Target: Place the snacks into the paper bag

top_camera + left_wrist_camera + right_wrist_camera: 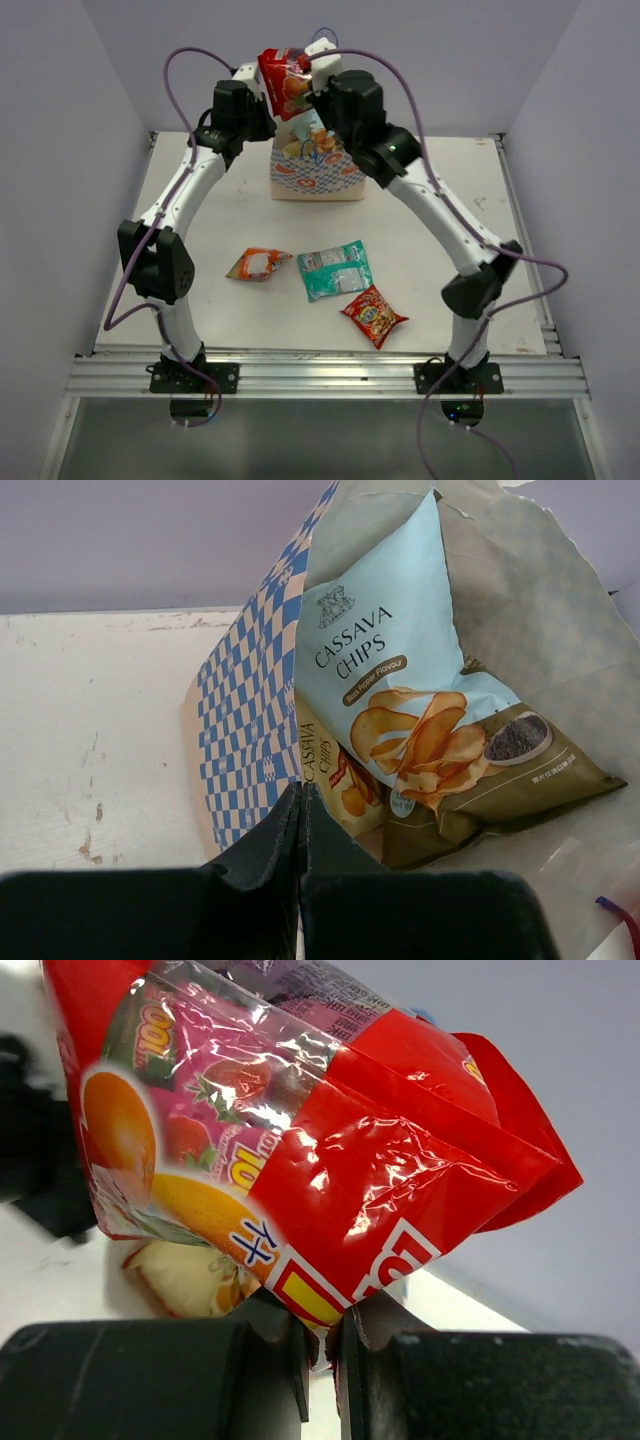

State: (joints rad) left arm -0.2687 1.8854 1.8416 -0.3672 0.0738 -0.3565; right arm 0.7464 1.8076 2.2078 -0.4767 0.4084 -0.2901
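My right end effector (322,1335) is clamped on the red packet (380,1170), held above the paper bag (305,172). My left end effector (302,815) is closed tight at the bag's rim; a light blue packet (390,670) sits inside.

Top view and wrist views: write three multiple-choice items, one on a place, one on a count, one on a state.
1. Where is the red fruit packet?
A. Flat on the table
B. Inside the bag
C. Held above the bag

2. How many packets lie on the table?
A. Three
B. One
C. Five

3. The right end effector is:
A. Wide open
B. Shut on the red fruit packet
C. Out of view

Answers:
1 C, the top view shows it in the air over the bag.
2 A, only the orange packet, teal packet and red-and-yellow packet lie there.
3 B, the right wrist view shows its fingers pinching the packet's edge.
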